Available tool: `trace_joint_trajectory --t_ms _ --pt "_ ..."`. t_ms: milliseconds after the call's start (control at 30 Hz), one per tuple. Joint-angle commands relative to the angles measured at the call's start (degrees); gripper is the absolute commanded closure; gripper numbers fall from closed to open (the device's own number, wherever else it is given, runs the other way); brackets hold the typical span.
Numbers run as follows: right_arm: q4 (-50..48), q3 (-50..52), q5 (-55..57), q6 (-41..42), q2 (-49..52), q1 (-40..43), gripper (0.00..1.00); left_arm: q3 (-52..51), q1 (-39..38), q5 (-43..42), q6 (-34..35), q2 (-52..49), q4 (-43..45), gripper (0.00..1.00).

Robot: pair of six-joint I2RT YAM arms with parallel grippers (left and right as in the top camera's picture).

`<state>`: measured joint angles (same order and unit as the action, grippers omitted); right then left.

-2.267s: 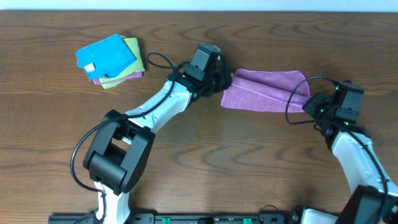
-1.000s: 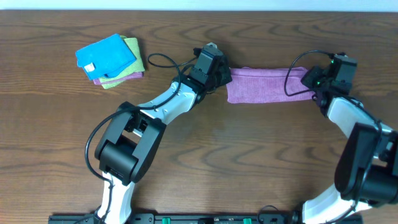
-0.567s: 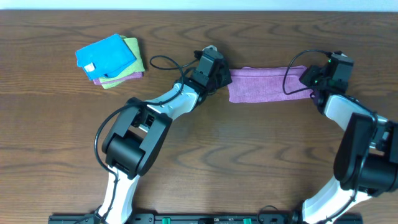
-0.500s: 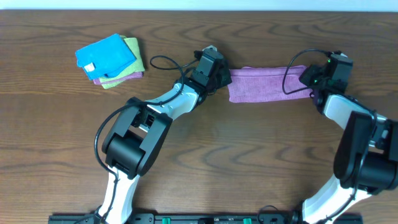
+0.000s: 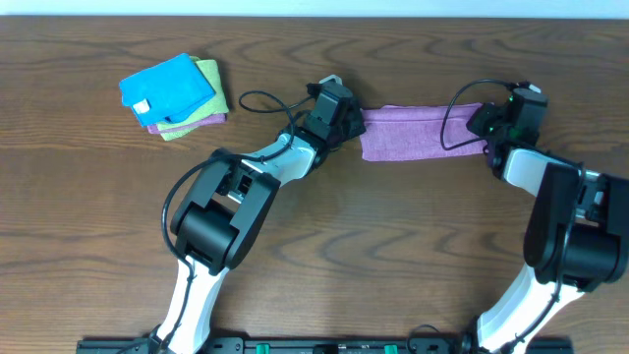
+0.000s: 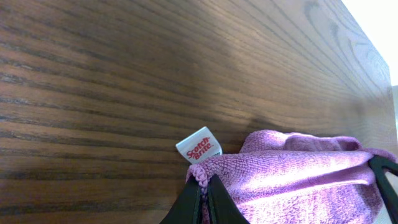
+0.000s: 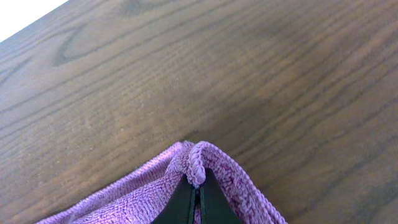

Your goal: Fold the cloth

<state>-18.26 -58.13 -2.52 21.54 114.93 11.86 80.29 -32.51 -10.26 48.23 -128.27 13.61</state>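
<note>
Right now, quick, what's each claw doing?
Left claw: closed, pinching the cloth at its edge beside the white tag.
Right claw: closed, pinching the cloth's opposite corner.

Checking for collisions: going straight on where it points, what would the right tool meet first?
Likely only the bare brown wooden tabletop, just past the pinched lilac microfibre cloth; depth is unclear.

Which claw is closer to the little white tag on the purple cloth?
Left. The left gripper pinches the cloth corner right beside the tag; the right gripper holds the far end.
</note>
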Motion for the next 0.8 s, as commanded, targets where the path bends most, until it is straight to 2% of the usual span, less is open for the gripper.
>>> trace_joint_trajectory --t_ms 0,67,133,233,300,533,633,767 --pt "-0.57 -1.09 2.38 -1.75 0.92 -0.26 0.99 0.94 0.22 1.29 -0.35 -0.85 0.83 0.94" --pt "-0.61 -1.09 2.51 -1.88 0.92 -0.26 0.99 0.94 0.22 1.27 -0.44 -0.85 0.85 0.94" --pt "-0.59 -1.09 2.51 -1.88 0.92 -0.26 0.95 0.94 0.22 1.25 -0.46 -0.85 0.83 0.82" --pt "-0.61 -1.09 2.51 -1.90 0.92 -0.26 0.78 0.94 0.24 1.25 -0.44 -0.85 0.85 0.71" --pt "-0.61 -1.09 2.49 -1.90 0.90 -0.26 0.59 0.94 0.24 1.20 -0.44 -0.85 0.85 0.62" --pt "0.46 -1.09 1.01 -1.88 -0.44 -0.26 0.38 0.94 0.68 0.55 -3.61 1.18 0.79 0.33" --pt "2.86 -1.09 1.03 -1.88 -2.75 -0.26 0.35 0.94 1.16 0.57 -4.76 3.06 0.09 0.30" --pt "9.44 -1.09 1.05 -1.79 -7.32 -0.15 0.21 0.94 2.10 0.04 -4.50 6.60 -4.31 0.27"
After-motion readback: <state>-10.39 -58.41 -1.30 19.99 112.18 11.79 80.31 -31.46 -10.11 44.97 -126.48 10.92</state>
